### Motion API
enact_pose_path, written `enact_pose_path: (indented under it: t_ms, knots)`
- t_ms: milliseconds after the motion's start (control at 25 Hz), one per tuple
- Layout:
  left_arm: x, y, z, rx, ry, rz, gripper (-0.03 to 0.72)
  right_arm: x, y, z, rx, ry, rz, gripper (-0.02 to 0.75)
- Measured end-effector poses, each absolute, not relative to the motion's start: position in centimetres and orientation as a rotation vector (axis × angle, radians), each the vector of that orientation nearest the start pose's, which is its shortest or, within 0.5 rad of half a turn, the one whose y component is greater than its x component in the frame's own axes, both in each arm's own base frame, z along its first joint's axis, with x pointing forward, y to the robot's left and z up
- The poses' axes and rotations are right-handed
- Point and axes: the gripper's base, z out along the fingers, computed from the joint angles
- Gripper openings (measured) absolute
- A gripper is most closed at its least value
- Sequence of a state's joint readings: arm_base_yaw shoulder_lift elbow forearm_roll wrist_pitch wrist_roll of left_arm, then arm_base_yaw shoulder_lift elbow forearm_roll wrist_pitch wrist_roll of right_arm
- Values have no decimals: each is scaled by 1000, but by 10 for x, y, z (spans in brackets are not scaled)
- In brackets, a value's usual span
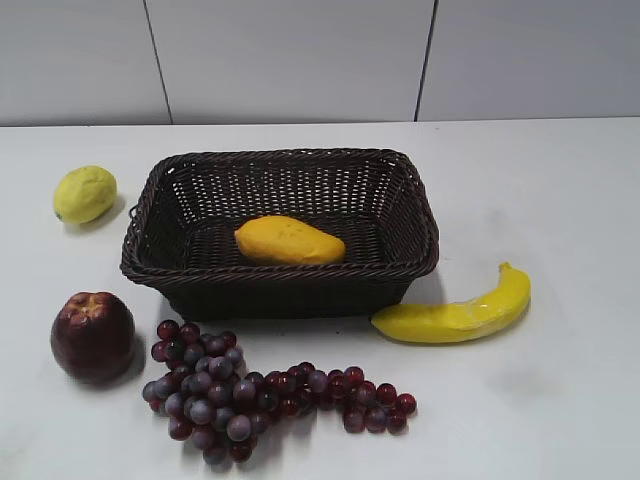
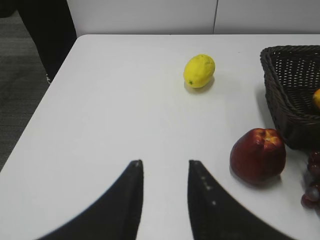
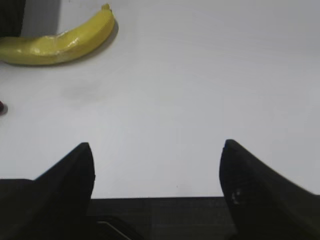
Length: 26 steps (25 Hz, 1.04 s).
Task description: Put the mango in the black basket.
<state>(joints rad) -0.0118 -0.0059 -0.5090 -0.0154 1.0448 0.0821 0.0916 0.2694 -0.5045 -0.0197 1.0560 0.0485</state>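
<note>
Left wrist view: left gripper (image 2: 163, 172), jaws a little apart, empty, low in frame above bare table (image 2: 110, 110). Right gripper (image 3: 156, 155), jaws wide apart, empty. Exterior view: mango (image 1: 289, 241) already lies inside the black basket (image 1: 280, 290), centre frame, long axis left-right, tapered end right. Neither gripper is near it.

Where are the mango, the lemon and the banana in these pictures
mango (image 1: 288, 241), exterior view, middle of its orange-yellow skin, inside the black basket (image 1: 280, 159).
lemon (image 2: 199, 70), left wrist view, middle of its yellow body.
banana (image 3: 60, 37), right wrist view, middle of its curved length.
</note>
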Motion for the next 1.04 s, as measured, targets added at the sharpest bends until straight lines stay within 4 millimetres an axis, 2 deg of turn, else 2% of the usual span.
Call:
enact_pose_path:
  t_ms: [320, 680, 1040]
  knots:
    - [-6, -1, 281, 95, 2011, 26, 240, 5, -1, 279, -44, 2100, 61, 592]
    - [-6, -1, 281, 95, 2011, 26, 240, -5, -2, 279, -42, 2034, 65, 593]
    - [-6, -1, 281, 95, 2011, 26, 240, -6, -2, 279, -42, 2029, 64, 593]
